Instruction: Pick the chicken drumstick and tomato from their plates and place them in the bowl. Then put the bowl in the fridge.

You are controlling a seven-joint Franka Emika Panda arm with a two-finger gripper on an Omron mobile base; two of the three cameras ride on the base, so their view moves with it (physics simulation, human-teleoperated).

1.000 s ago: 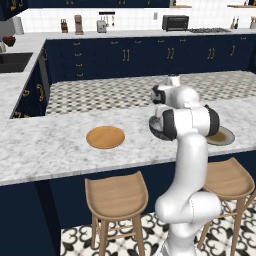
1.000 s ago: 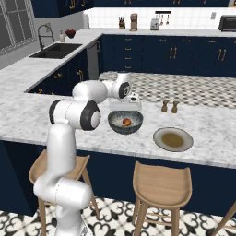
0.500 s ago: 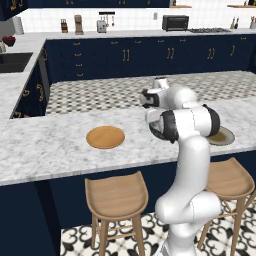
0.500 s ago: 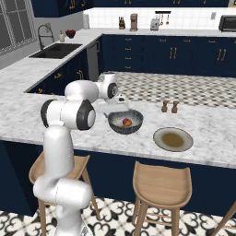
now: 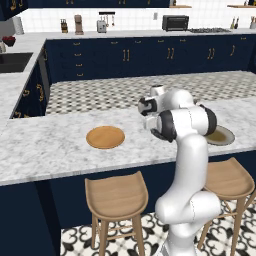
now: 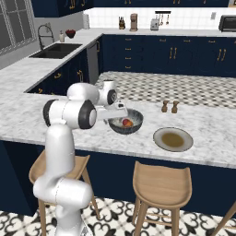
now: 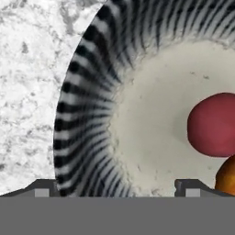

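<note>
While the white arm reaches over the marble counter (image 6: 212,133), the orange-tan wooden plate (image 5: 105,137) lies bare at the left of the left base view, well apart from the other dishes. Just right of it in that view, the arm's body hides the bowl. From the right base view, the dark speckled bowl (image 6: 126,121) sits near the counter's middle, with the red tomato (image 6: 125,122) and the golden-brown chicken drumstick (image 6: 130,123) touching inside it. Directly above the bowl's left rim, the fingers (image 7: 117,186) stand spread wide and hold nothing; the hand view shows one fingertip over the marble just outside the rim and the other over the pale floor. Farther right, the grey-rimmed plate (image 6: 173,139) with a brown centre rests beside the bowl, not touching it. Behind it stand two small brown shakers (image 6: 169,106).
</note>
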